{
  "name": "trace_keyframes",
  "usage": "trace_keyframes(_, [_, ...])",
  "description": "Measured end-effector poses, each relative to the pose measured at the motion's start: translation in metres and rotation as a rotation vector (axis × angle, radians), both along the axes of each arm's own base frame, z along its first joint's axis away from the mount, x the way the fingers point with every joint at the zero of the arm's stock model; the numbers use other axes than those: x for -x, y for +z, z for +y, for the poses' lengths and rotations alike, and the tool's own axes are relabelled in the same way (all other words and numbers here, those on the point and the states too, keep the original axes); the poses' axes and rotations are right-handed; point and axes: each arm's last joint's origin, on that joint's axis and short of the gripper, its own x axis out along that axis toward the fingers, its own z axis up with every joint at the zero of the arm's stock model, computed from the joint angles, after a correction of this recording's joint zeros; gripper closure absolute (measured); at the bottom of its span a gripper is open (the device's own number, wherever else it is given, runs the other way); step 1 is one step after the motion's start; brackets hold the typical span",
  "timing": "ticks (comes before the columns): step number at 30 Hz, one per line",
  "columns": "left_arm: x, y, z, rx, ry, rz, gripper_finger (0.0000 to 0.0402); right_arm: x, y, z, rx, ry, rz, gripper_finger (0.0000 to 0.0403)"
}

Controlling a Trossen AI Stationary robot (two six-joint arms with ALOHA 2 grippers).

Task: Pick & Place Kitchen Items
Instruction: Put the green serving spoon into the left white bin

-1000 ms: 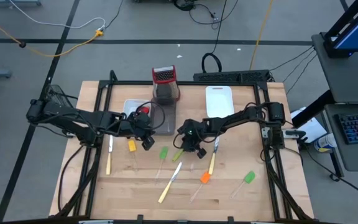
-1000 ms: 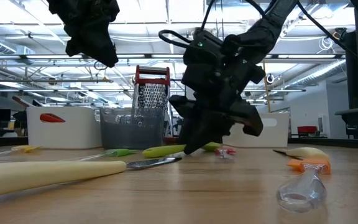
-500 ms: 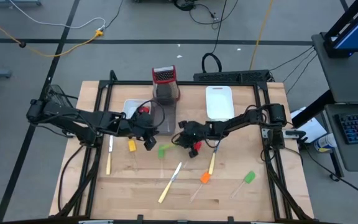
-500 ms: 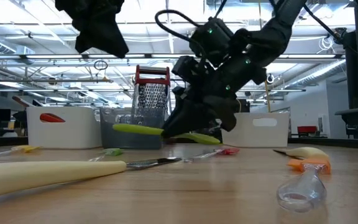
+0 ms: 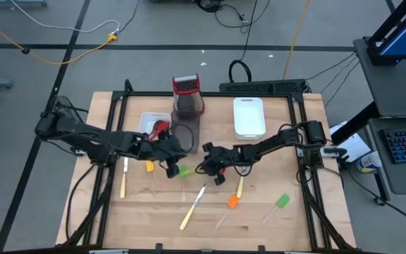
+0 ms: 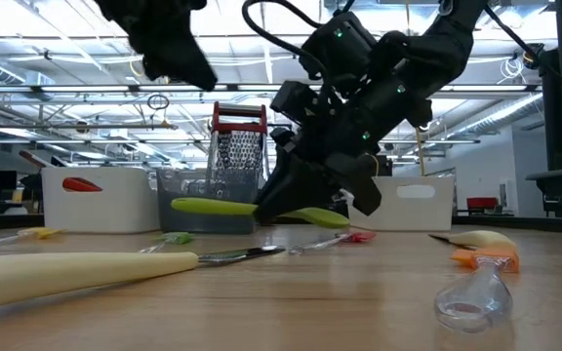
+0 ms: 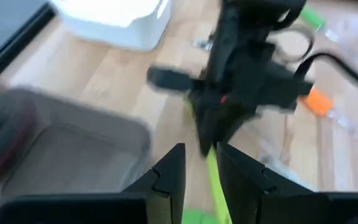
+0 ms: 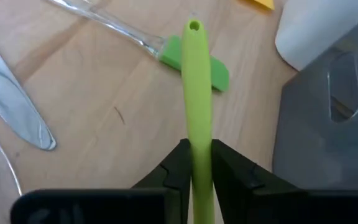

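Note:
My right gripper (image 5: 206, 168) is shut on a slim light-green spoon (image 6: 218, 206), which it holds just above the middle of the table. The handle's free end (image 8: 194, 25) has a hole and points toward the table's left. My left gripper (image 7: 199, 177) is open and empty, higher up and just left of the right one (image 5: 170, 166). In its wrist view the green handle (image 7: 214, 177) shows below, between its fingers. A green spatula (image 8: 219, 70) with a clear handle lies on the table under the spoon. My right gripper pinches the spoon's handle (image 8: 196, 163) between its two fingers, back from the free end. The fingers slant down from the table's right, and the handle sticks out ahead of them. The spoon is lifted clear of the table and lies about level (image 6: 261, 209).
A red-topped grater (image 5: 187, 95), a grey tray (image 5: 186, 135) and a white tray (image 5: 147, 120) with a red item stand at the back. Another white tray (image 5: 249, 116) is at back right. Knives (image 5: 193, 207), orange (image 5: 232, 202), green (image 5: 282, 201) and yellow (image 5: 149, 166) spatulas lie nearer.
My right gripper has lifted the green spoon off the table and carried it a little toward the left, the spoon now level and clear. My left gripper has moved toward the table's right, closer to the right gripper and over the spoon's handle.

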Motion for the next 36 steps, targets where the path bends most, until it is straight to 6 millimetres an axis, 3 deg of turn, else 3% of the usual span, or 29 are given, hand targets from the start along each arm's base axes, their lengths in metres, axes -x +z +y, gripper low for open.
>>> trace_keyframes(5, [-0.017, -0.026, -0.008, -0.047, -0.041, 0.076, 0.0309, -0.001, 0.005, -0.001, -0.041, -0.029, -0.02, 0.0366])
trace_keyframes(11, [-0.03, -0.051, -0.01, -0.098, -0.082, 0.149, 0.0309, 0.004, 0.027, -0.003, -0.073, -0.148, -0.048, 0.036])
trace_keyframes(14, [-0.039, -0.052, -0.012, -0.112, -0.104, 0.094, 0.0309, 0.01, 0.033, -0.006, -0.081, -0.248, -0.029, 0.0363])
trace_keyframes(19, [-0.044, -0.056, -0.009, -0.144, -0.122, 0.087, 0.0305, 0.023, 0.031, -0.006, -0.095, -0.263, -0.002, 0.0365])
trace_keyframes(24, [-0.047, -0.059, -0.002, -0.147, -0.112, 0.097, 0.0265, 0.032, 0.03, -0.008, -0.085, -0.276, -0.007, 0.0362])
trace_keyframes(30, [-0.048, -0.067, 0.001, -0.143, -0.126, 0.138, 0.021, 0.03, 0.034, -0.006, -0.092, -0.276, -0.05, 0.0365])
trace_keyframes(36, [-0.05, -0.072, 0.002, -0.166, -0.14, 0.15, 0.0195, 0.029, 0.036, -0.003, -0.095, -0.264, -0.072, 0.0363])
